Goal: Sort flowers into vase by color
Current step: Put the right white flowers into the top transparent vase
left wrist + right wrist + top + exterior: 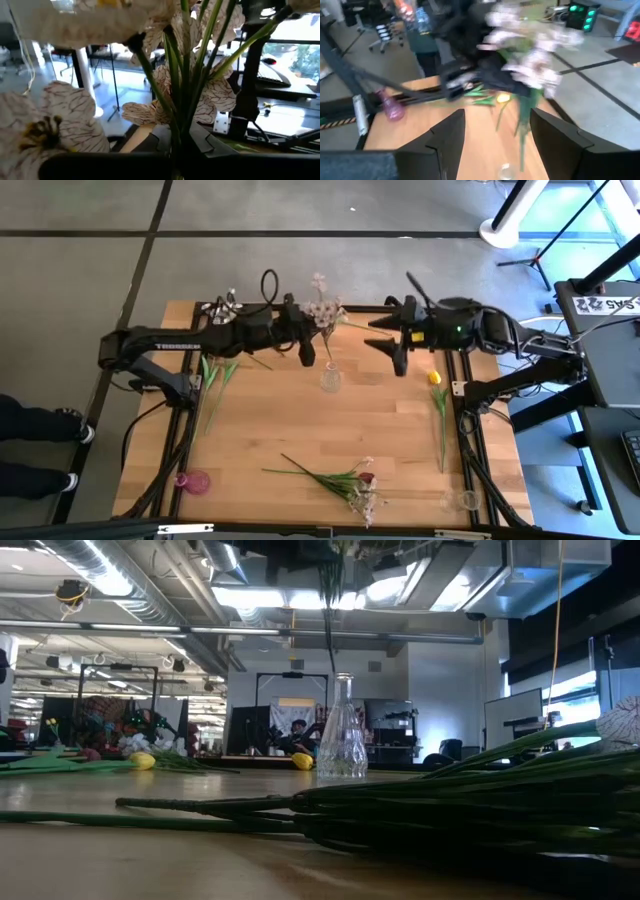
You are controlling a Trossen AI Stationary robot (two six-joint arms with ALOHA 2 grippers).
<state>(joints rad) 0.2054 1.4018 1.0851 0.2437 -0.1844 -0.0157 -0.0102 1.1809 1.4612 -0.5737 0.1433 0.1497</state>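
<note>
Above the clear glass vase (330, 378) near the worktop (280, 420) centre, the left gripper (306, 356) is clenched on the stems of a white-pink blossom spray (322, 310); blossoms fill the left wrist view, stems (182, 100) running down between the fingers. In the low view the stem (328, 610) hangs straight over the vase (341, 740) neck, tip just above the mouth, not yet in it. Right gripper (398, 362) sits just beside, on the vase's other side, fingers (445, 137) spread apart and holding nothing; its wrist view looks at the spray (530, 55) through the gap. Rest of the flowers are on the worktop: yellow tulip (438, 405) by the right edge, green stems (215, 385) on the left, mixed bunch with a red bud (345, 480) at the front. Small pink vase (193, 481) front left, another clear vase (462, 500) front right.
</note>
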